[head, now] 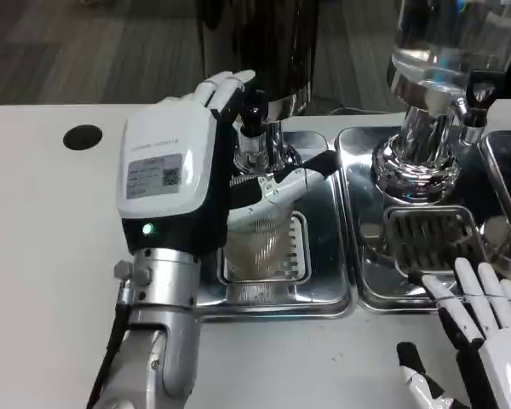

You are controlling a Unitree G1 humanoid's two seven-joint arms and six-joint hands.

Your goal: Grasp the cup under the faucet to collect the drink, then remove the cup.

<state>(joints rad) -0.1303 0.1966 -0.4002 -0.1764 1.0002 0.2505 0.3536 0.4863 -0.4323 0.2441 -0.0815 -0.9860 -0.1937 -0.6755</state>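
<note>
Left robot hand [183, 175] is up over the left metal tray [324, 294], fingers at the faucet handle above the clear cup [257, 243], w/ thumb across its front. Cup stands on the tray's slotted grate [296, 249], right under the faucet [254, 128] of the dark drink dispenser [260, 43]. Can't tell if any liquid's in it, the view's too glary. Right robot hand [485, 328] hovers just over the white worktop [43, 256] near the second tray [426, 247], fingers spread, grasping nothing.
</note>
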